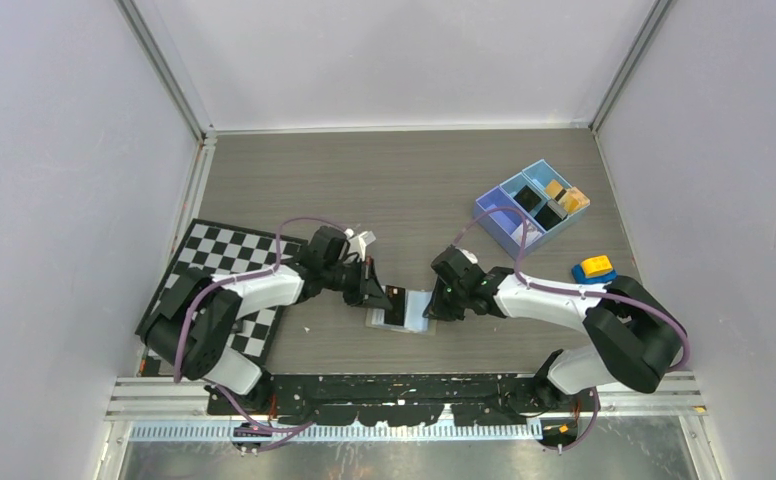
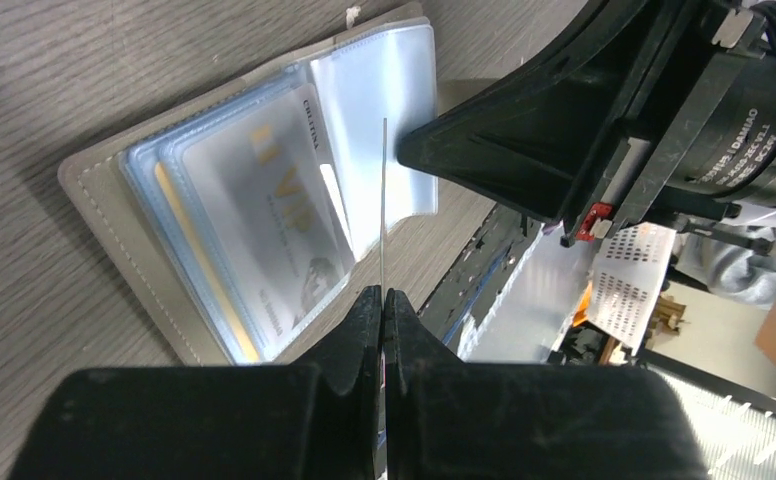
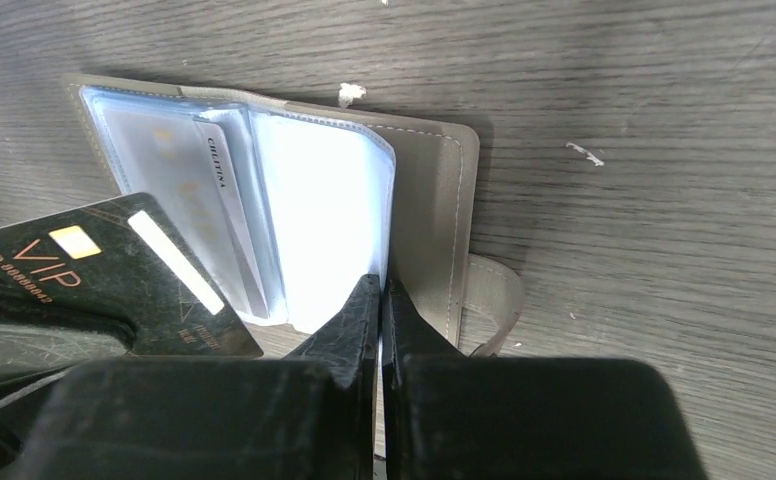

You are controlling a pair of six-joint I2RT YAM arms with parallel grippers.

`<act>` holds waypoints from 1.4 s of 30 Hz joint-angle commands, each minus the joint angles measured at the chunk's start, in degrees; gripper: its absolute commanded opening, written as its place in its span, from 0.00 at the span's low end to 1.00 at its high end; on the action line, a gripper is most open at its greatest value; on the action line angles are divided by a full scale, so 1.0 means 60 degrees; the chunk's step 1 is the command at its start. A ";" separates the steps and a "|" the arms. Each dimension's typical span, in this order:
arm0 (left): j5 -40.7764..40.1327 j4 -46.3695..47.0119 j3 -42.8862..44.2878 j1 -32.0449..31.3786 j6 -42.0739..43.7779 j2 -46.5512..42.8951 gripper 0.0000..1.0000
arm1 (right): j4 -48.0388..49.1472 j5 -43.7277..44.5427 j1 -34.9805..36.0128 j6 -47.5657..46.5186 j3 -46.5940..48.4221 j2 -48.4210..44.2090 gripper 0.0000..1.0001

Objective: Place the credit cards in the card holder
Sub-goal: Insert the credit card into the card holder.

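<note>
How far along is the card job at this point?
Done: a whitish card already sits in a sleeve of the open card holder. In hand: the left gripper pinches a black card over it, while the right gripper holds a clear sleeve. Left: slide that card in; whether the small items in the blue tray are more cards I cannot tell.

The card holder (image 1: 401,311) lies on the table (image 1: 384,190) between the left claw (image 1: 386,299) and right claw (image 1: 430,310), a tray (image 1: 530,207) behind right.
</note>
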 commanded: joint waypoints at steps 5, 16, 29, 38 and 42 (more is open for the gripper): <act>0.0528 0.1821 -0.0218 0.0042 -0.0930 0.0665 0.00 | -0.0158 0.0615 0.0042 0.0009 0.0131 0.0232 0.01; 0.0371 0.1163 0.0042 0.0036 -0.0258 0.1266 0.00 | -0.0198 0.0611 0.0045 0.0000 0.0142 0.0320 0.00; 0.0217 0.0137 0.0516 0.0189 0.0736 0.1804 0.00 | -0.0277 0.0622 0.0045 -0.0006 0.0151 0.0326 0.01; 0.0268 0.0373 0.0585 0.0240 0.0759 0.2181 0.00 | -0.0295 0.0639 0.0046 -0.0015 0.0169 0.0334 0.01; 0.0267 0.0603 0.0534 0.0269 0.0690 0.2353 0.00 | -0.0290 0.0616 0.0043 -0.0017 0.0171 0.0351 0.00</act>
